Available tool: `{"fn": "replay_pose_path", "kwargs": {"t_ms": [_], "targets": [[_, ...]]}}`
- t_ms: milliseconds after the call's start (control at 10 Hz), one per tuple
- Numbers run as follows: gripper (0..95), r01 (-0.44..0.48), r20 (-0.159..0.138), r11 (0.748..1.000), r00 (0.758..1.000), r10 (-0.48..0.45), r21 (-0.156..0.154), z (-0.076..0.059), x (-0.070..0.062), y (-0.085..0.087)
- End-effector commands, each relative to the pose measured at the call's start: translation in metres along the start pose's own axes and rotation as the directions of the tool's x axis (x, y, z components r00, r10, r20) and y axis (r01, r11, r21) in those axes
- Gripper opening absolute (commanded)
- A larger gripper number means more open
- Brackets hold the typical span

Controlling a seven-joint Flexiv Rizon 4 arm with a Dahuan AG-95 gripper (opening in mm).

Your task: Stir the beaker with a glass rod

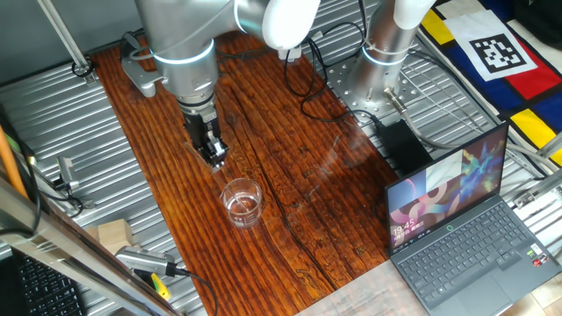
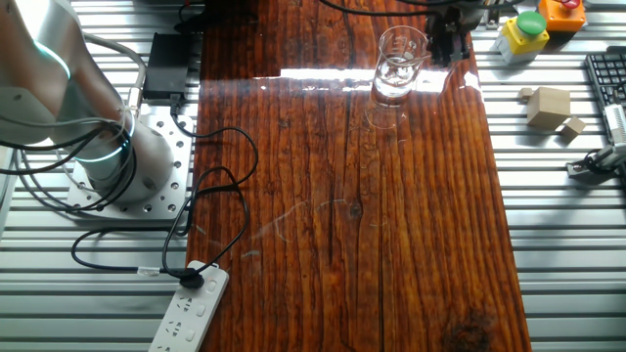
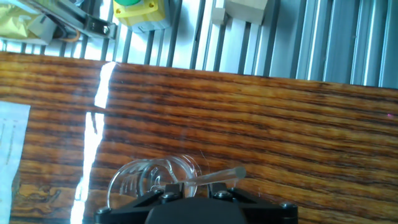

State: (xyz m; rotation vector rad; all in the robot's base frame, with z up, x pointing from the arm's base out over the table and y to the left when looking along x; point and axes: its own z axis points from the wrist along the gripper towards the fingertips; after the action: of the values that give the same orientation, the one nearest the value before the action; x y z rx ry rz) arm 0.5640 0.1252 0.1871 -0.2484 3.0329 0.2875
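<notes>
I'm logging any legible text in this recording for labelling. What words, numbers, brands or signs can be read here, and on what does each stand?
"19:45": clock on the laptop screen, with a smaller line beneath it too small to read.
Black-and-white square marker, a pattern with no letters: on the coloured board.
Faint print on the white sheet: too blurred to read.
Graduation marks on the beaker: not legible.
Laptop keys: too small to read.

Wooden table [image 1: 299, 167] carries beaker [image 1: 242, 202] and laptop [image 1: 465, 233].
</notes>
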Motion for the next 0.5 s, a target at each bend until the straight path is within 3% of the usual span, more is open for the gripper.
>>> {"fn": "replay_pose_path", "kwargs": {"t_ms": [100,500], "targets": [[19.0,-0.011,0.006,1.000,1.000,0.011,-0.001,0.0009,-0.0027,0.0008],[19.0,-0.021,0.005,1.000,1.000,0.021,-0.001,0.0008,-0.0074,0.0027]]}}
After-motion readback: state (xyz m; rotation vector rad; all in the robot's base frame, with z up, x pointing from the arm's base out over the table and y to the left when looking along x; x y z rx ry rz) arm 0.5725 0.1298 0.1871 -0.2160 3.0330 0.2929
